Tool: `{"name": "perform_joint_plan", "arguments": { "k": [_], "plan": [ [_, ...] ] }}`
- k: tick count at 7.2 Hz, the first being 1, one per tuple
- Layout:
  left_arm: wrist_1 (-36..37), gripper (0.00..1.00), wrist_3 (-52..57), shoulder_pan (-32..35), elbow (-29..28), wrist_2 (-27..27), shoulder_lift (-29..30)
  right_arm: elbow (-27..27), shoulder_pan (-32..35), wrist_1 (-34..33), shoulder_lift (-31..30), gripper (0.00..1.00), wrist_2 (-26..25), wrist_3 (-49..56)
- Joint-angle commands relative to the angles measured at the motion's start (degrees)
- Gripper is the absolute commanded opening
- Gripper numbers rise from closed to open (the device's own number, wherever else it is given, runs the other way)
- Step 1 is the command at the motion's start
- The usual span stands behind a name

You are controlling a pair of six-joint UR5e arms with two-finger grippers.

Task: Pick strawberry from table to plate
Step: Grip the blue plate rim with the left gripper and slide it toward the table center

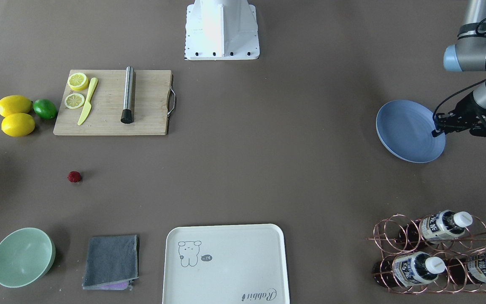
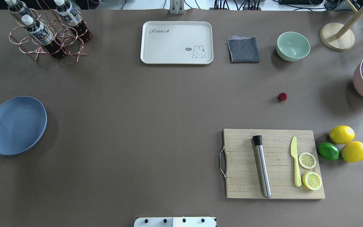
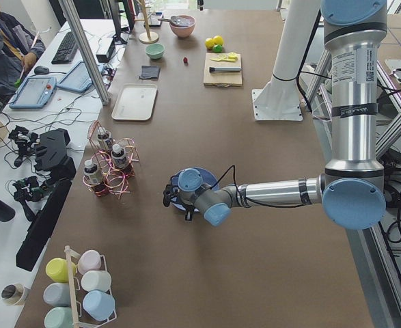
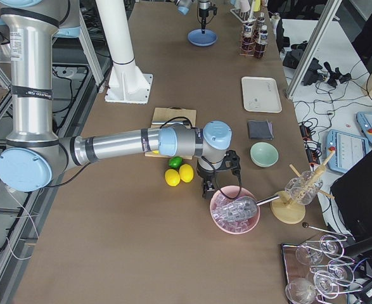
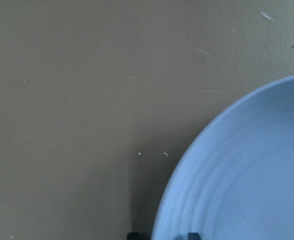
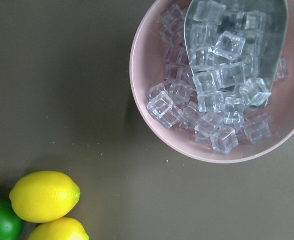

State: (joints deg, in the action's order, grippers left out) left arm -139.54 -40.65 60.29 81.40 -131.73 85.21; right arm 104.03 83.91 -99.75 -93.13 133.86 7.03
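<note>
Dark-red strawberry [image 1: 74, 177] lies on the table [image 1: 268, 169], well apart from the blue plate [image 1: 403, 131]

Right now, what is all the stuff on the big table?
strawberry: one, dark red, bare table, robot's right
plate: one, blue, robot's left side
cutting board: one, wooden, robot's right; holds two lemon halves, yellow knife, metal rod
lemons: two, yellow, right of board
lime: one, green, beside lemons
bowl: one, mint green, far side
cloth: one, grey, beside bowl
tray: one, cream, far middle
bottles: three, dark, copper rack, far left
ice bowl: one, pink, metal scoop inside, right edge
left hand: one, black, closing at plate's rim
right hand: one, near ice bowl, open
</note>
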Motion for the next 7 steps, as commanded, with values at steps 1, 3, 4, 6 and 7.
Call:
{"name": "perform_joint_plan", "arguments": {
  "k": [1, 3, 4, 6, 7],
  "plan": [
    [0.67, 0.00, -0.22, 5.14, 0.34, -10.06, 2.05, 0.47, 0.02, -0.01, 0.14, 1.00, 0.09, 0.00],
    [0.85, 0.00, -11.04, 6.51, 4.44, -13.64, 6.01, 0.83, -0.24, 0.08, 0.49, 1.00, 2.62, -0.26],
    [0.59, 0.00, -18.86, 4.24, 8.21, -13.73, 7.85, 0.83, -0.94, 0.08, 0.84, 1.00, 4.46, -0.35],
    [0.76, 0.00, -29.71, -4.97, 11.59, -8.49, 13.80, 0.74, -6.10, 0.17, 5.39, 1.00, 4.75, -8.04],
    [0.85, 0.00, -32.45, -9.97, 11.42, -5.06, 16.81, 0.48, -8.91, 0.17, 7.77, 1.00, 4.40, -10.35]
  ]
}}
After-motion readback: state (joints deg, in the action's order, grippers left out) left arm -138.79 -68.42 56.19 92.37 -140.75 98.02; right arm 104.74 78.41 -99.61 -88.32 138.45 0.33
